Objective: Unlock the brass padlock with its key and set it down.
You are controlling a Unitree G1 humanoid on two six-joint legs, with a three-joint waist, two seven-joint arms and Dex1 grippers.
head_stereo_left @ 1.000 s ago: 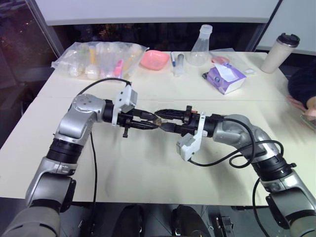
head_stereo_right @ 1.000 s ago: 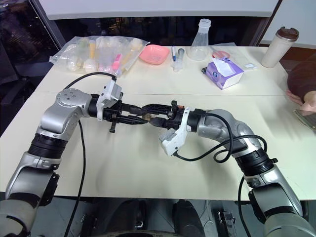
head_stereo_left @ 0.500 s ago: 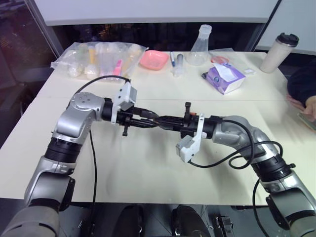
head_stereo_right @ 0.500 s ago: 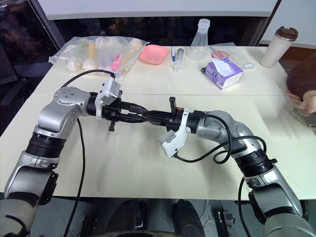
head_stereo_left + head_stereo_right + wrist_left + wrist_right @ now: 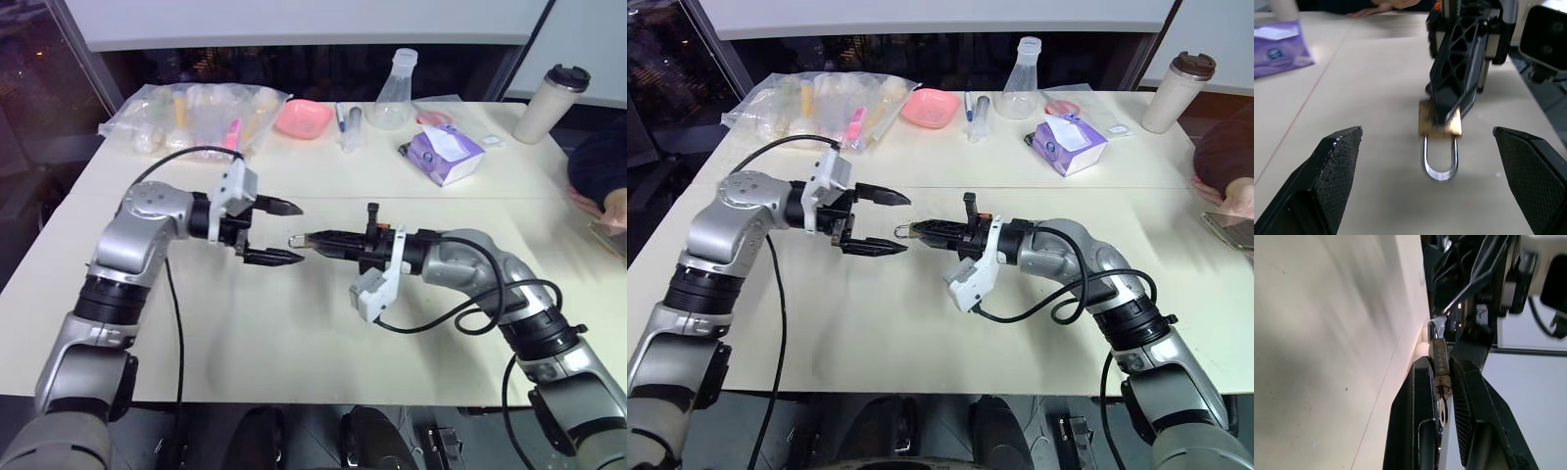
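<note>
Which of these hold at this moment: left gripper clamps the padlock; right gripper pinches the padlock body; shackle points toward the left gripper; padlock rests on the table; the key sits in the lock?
1. The left gripper clamps the brass padlock. False: its fingers stand wide apart, clear of it.
2. The right gripper pinches the padlock body. True.
3. The shackle points toward the left gripper. True.
4. The padlock rests on the table. False: it is held above it.
5. The key sits in the lock. True.

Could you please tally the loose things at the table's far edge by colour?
Pink: 1, bowl
Purple: 1, tissue pack
Clear: 2, flask, plastic bag
Beige: 1, travel cup
Total: 5
</note>
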